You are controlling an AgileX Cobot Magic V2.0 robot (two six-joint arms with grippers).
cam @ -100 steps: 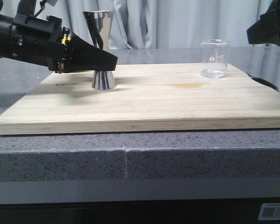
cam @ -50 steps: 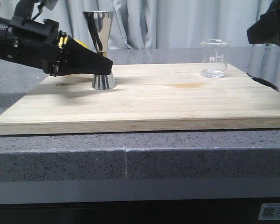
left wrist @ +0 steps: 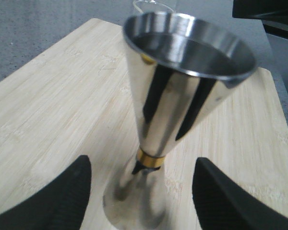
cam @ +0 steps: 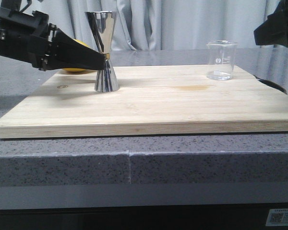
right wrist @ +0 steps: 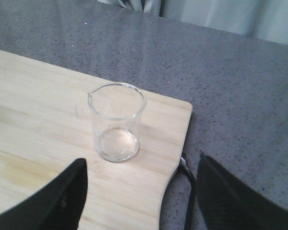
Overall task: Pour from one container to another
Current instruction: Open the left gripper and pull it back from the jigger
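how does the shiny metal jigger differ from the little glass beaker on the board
The shiny steel hourglass jigger is opaque and mirror-like; the small clear glass beaker is see-through. The jigger stands taller than the beaker. The jigger pinches to a gold-banded waist; the beaker is straight-walled with a spout. Both stand upright on the wooden board.

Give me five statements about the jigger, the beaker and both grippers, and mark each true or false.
1. The shiny steel hourglass jigger stands upright on the pale wooden board. True.
2. The small clear glass beaker lies tipped on its side. False: it stands upright.
3. The left gripper has its fingers open on either side of the jigger's waist. True.
4. The right gripper is clamped on the beaker. False: it is open and apart from it.
5. The jigger and beaker touch. False: they stand well apart.
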